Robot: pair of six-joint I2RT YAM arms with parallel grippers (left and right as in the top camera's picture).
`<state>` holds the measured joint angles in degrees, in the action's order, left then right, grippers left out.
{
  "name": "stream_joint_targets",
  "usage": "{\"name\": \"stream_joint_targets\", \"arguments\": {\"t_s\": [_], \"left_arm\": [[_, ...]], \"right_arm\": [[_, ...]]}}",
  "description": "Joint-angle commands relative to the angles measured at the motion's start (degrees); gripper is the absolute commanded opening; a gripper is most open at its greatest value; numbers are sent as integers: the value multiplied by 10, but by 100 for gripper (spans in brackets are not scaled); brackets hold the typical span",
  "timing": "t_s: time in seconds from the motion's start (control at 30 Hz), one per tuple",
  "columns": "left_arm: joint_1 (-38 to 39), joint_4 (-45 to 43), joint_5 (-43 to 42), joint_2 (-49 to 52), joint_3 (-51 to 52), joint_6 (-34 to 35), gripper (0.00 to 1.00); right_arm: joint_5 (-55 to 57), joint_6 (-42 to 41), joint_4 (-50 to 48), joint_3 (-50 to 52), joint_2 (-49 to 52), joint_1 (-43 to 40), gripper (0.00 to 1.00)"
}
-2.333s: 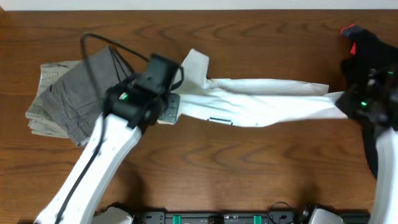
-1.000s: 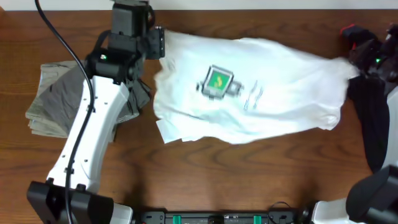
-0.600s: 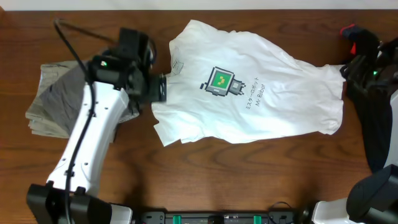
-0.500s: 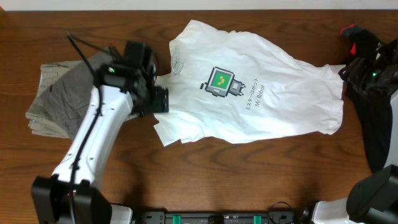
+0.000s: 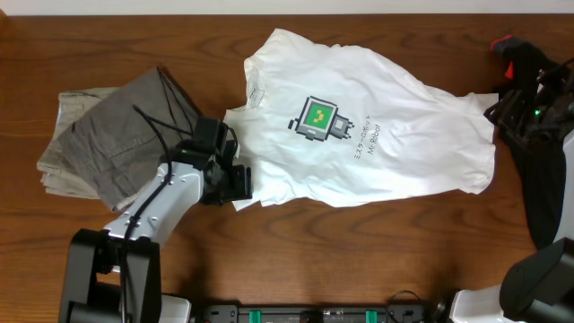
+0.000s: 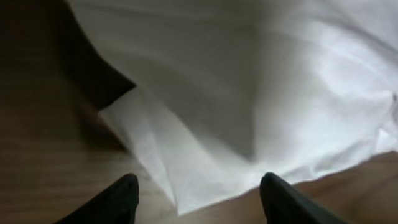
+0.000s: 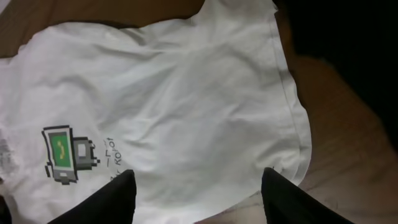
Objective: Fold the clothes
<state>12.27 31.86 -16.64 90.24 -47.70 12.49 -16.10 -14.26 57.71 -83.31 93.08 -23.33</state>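
The white T-shirt [image 5: 377, 135] lies spread flat in the middle of the table, print side up, with a green pixel robot picture [image 5: 316, 117] on it. My left gripper [image 5: 240, 182] hovers at its lower left sleeve. In the left wrist view the left gripper [image 6: 199, 202] is open over the sleeve's folded corner [image 6: 161, 162], with nothing between its fingers. My right gripper [image 5: 502, 106] is at the shirt's right hem. In the right wrist view the right gripper [image 7: 199, 199] stands open above the hem [image 7: 292, 112], holding nothing.
Folded grey trousers [image 5: 108, 144] lie at the left, close beside my left arm. A black garment [image 5: 538, 188] is piled at the right edge, also visible as the black garment [image 7: 348, 37] in the right wrist view. A small red item [image 5: 504, 43] sits at the back right.
The shirt, earlier lifted and stretched between both grippers, now lies flat. My left arm has come almost straight down to the lower left sleeve. The right arm has hardly moved.
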Motion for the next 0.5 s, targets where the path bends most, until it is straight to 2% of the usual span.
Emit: {"name": "stream_joint_targets", "arguments": {"t_s": [0.0,0.23,0.33,0.4,0.43,0.47], "left_arm": [[1,-16,-9,-1,19,-20,61],[12,-30,-9,6,41,-24,56],[24,-40,-9,8,41,-24,38],[32,-53,-9,8,41,-24,14],[36,-58,-9,8,41,-23,6],[38,-59,-9,8,40,-23,6]], "right_arm": [[-5,11,4,-3,-6,-2,63],[-5,12,10,-3,-6,-2,64],[-5,13,16,-3,-6,-2,64],[-4,13,22,-3,-6,-2,64],[-4,13,26,-2,-6,-2,64],[-4,13,31,-2,-6,-2,64]]}}
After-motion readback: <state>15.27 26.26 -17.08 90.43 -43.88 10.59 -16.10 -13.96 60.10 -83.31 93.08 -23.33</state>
